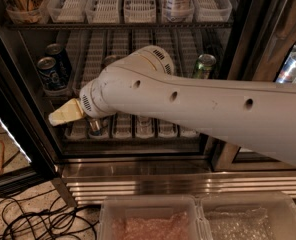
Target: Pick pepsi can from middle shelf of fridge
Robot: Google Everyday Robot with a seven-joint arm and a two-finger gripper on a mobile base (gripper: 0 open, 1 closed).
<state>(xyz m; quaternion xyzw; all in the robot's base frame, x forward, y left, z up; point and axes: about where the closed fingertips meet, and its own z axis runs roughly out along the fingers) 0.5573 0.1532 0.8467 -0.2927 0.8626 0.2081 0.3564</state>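
Inside the open fridge (153, 184), the pepsi can (50, 74) stands at the left end of the middle shelf (122, 126). The claw (58, 117) hangs near, at the can's 5 o'clock; whether its grip is wide or narrow cannot be told.

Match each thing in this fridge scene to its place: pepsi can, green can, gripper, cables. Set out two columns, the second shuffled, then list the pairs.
Things
1. pepsi can
2. green can
3. gripper
4. cables

Places
A. on the floor, bottom left
B. right side of the middle shelf, seen just above the white arm
C. left end of the middle shelf
D. at the tip of the white arm, lower than the pepsi can

Pairs: 1-C, 2-B, 3-D, 4-A
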